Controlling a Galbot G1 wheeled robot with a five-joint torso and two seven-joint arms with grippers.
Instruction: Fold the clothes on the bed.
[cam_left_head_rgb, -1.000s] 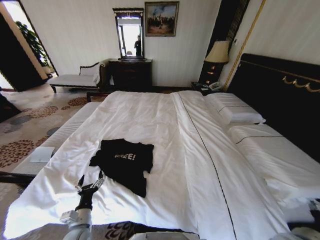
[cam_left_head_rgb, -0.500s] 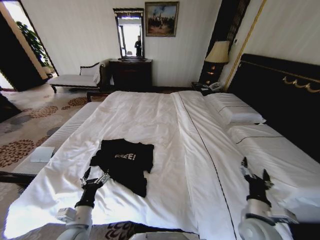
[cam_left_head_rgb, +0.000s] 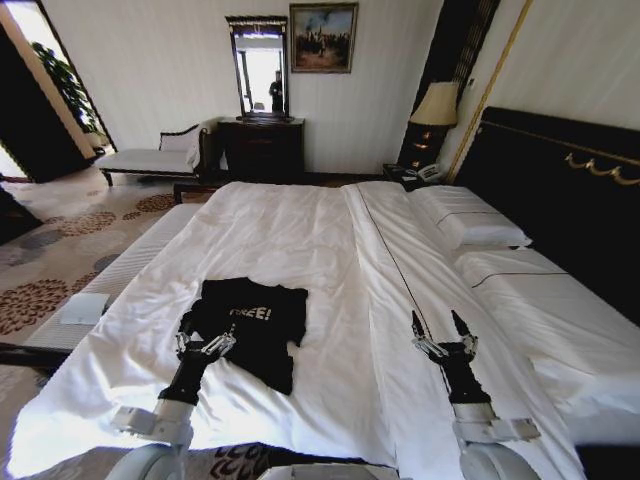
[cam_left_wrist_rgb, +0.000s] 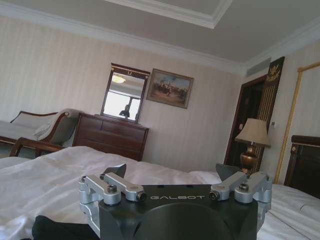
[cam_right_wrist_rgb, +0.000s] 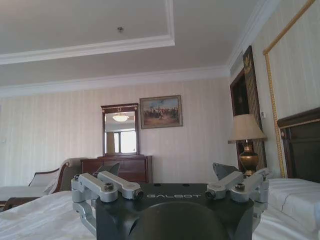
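The clothes (cam_left_head_rgb: 258, 330), a black T-shirt with white "FREE!" lettering, lie partly folded on the near left of the bed's white duvet (cam_left_head_rgb: 300, 240). My left gripper (cam_left_head_rgb: 207, 333) hovers open over the shirt's near left edge, with nothing between its fingers. A dark strip of the shirt (cam_left_wrist_rgb: 55, 231) shows beside the left gripper (cam_left_wrist_rgb: 172, 172) in the left wrist view. My right gripper (cam_left_head_rgb: 442, 330) is raised open over bare duvet to the right of the shirt, well apart from it. In the right wrist view the right gripper (cam_right_wrist_rgb: 167, 172) is spread wide and holds nothing.
White pillows (cam_left_head_rgb: 470, 220) and a tall dark headboard (cam_left_head_rgb: 560, 190) stand along the bed's right side. A dark dresser (cam_left_head_rgb: 260, 148) with a mirror, a chaise bench (cam_left_head_rgb: 150, 158) and a lamp (cam_left_head_rgb: 436, 105) line the far wall. Patterned carpet (cam_left_head_rgb: 60, 240) lies left of the bed.
Both arms have come forward over the bed. The left gripper moved from short of the shirt to above its near left edge. The right gripper moved leftward and farther onto the duvet.
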